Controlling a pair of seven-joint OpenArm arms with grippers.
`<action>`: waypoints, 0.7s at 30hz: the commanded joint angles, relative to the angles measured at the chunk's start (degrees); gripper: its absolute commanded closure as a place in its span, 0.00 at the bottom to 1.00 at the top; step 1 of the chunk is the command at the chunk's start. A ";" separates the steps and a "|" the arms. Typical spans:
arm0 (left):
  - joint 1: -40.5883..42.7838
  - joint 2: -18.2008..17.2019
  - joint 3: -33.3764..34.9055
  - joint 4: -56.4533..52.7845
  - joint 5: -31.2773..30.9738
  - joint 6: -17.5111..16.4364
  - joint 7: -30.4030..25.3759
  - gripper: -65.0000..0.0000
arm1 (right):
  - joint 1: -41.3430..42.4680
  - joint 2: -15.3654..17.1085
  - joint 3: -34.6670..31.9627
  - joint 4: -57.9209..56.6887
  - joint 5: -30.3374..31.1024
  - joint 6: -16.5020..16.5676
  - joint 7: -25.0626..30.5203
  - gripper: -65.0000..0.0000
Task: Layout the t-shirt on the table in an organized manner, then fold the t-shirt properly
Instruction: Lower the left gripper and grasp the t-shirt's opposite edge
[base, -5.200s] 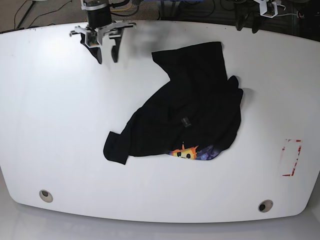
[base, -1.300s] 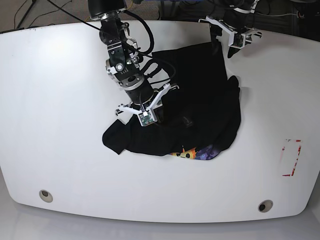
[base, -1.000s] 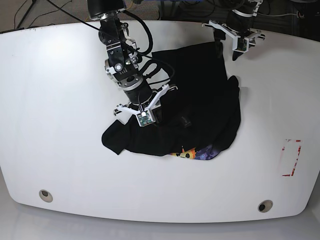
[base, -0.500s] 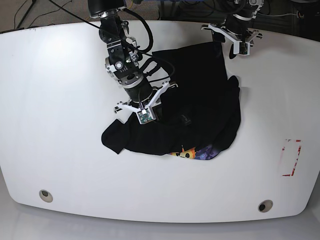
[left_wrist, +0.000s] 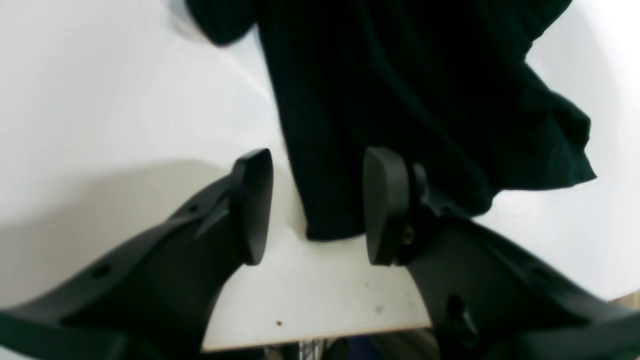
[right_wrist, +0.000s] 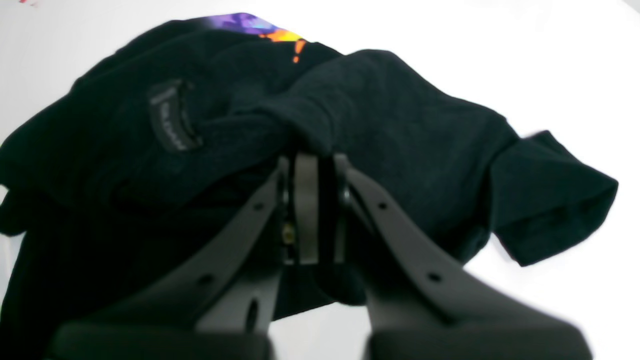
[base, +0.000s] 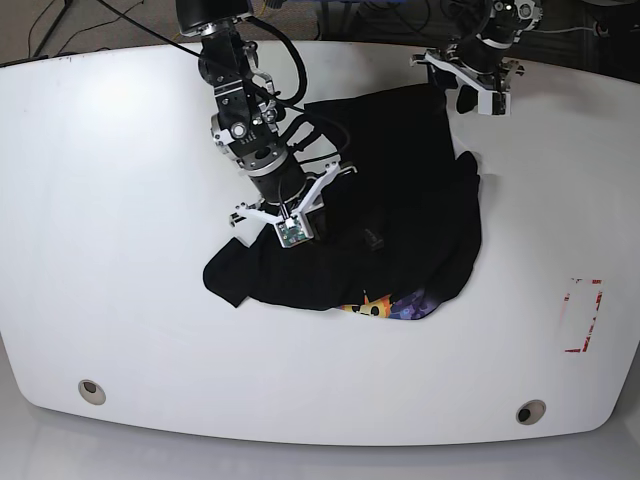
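Tabletop (base: 120, 300), one, white, bears one black t-shirt (base: 400, 200) crumpled just right of centre, print at its 6 o'clock. Two grey holes (base: 91, 391) sit near the front edge. Right gripper (right_wrist: 312, 165) pinches a shirt fold; left gripper (left_wrist: 315, 205), spread, straddles the hem at 1 o'clock.

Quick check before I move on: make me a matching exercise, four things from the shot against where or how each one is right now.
Things:
1. right gripper
2. left gripper
3. sun-face print
4. red-outlined mark

States:
A. open, astride the t-shirt's far corner
B. on bare table, apart from the shirt
C. shut on a bunched fold of fabric
D. peeking out at the shirt's near edge

Pairs: 1-C, 2-A, 3-D, 4-B
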 joint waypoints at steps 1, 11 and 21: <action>0.68 -0.06 -0.05 0.12 -0.51 -0.35 -1.04 0.57 | 0.64 -0.18 -0.02 1.36 0.09 0.22 1.36 1.00; 0.42 0.20 0.04 -5.16 -0.69 -1.41 -1.22 0.57 | 0.64 -0.18 -0.02 1.36 0.09 0.22 1.36 1.00; 0.24 0.29 1.79 -6.30 -0.69 -1.58 -1.31 0.57 | 0.64 -0.18 -0.02 1.36 0.09 0.22 1.36 1.00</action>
